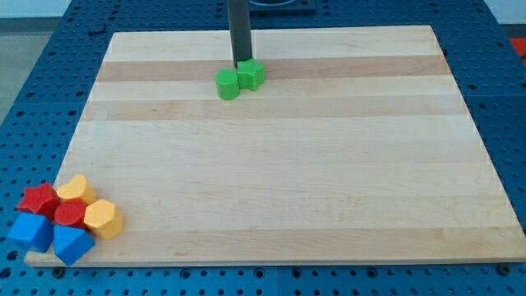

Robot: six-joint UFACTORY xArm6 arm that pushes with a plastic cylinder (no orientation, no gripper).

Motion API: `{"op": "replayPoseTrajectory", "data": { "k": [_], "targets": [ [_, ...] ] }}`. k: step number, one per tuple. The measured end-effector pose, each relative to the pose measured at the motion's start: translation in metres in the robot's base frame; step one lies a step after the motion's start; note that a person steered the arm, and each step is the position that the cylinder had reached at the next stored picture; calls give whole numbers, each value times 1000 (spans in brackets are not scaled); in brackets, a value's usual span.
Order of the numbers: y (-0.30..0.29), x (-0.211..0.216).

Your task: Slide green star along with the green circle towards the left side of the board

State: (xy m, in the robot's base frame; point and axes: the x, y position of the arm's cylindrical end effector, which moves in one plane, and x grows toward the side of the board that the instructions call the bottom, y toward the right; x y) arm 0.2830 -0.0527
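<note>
The green circle (pixel 228 84) and the green star (pixel 251 75) sit side by side, touching, near the view's top centre of the wooden board (pixel 279 181). The circle is on the left, the star on the right. My tip (pixel 242 63) stands just behind them, at the top edge of the pair, about at the seam between the two blocks and close to the star's upper left. The dark rod rises straight up out of the view.
A cluster of blocks lies at the board's bottom left corner: two red blocks (pixel 39 199) (pixel 71 215), two yellow blocks (pixel 76 190) (pixel 103 219) and two blue blocks (pixel 31 232) (pixel 71 244). A blue perforated table surrounds the board.
</note>
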Motion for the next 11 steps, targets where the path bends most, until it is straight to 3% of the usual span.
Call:
{"op": "replayPoseTrajectory", "data": {
  "k": [2,4,7,11],
  "targets": [
    [1,-38],
    [36,-39],
    [42,18],
    [-7,34]
  ]
}}
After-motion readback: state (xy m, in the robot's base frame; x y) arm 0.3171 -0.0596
